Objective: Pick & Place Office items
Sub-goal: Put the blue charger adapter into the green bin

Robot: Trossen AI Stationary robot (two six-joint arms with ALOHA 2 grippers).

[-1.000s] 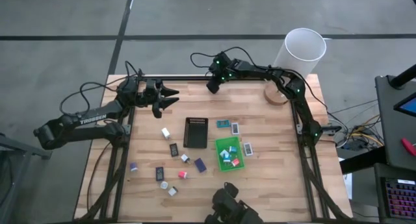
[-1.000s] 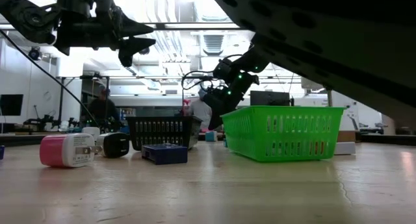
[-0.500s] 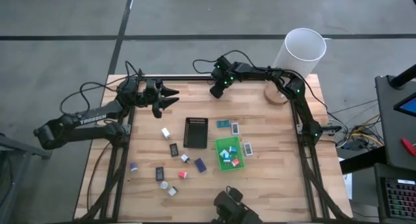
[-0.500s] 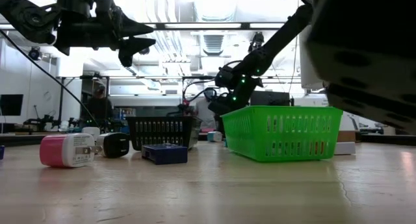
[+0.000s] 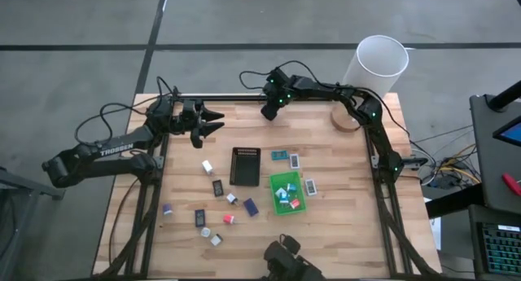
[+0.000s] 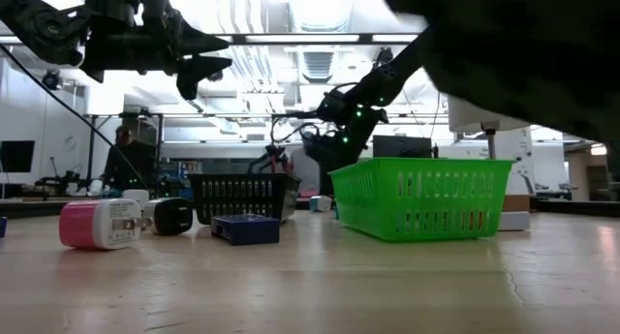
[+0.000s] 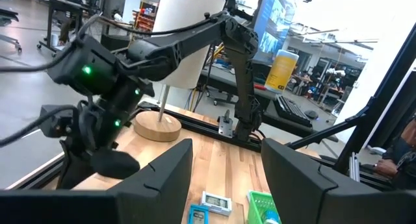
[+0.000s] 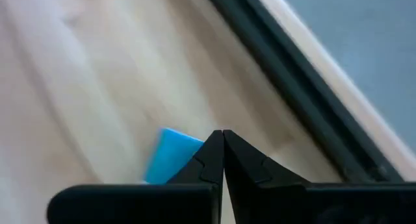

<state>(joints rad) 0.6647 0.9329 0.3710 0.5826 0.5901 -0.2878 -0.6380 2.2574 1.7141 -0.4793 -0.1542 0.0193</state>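
Hovering near the table's twelve o'clock edge, my right claw (image 5: pixel 266 112) is clenched on nothing; my left claw (image 5: pixel 218 124), at ten o'clock, stands parted and empty. Small office items (image 5: pixel 229 219) lie scattered around the black ribbed tray (image 5: pixel 244 166); several, perhaps four, sit in the bright green plastic basket (image 6: pixel 422 197)

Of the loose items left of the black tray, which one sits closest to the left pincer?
The small white block, just left of the black tray. It lies nearest the left pincer; the dark packet and the rest lie farther down the table.
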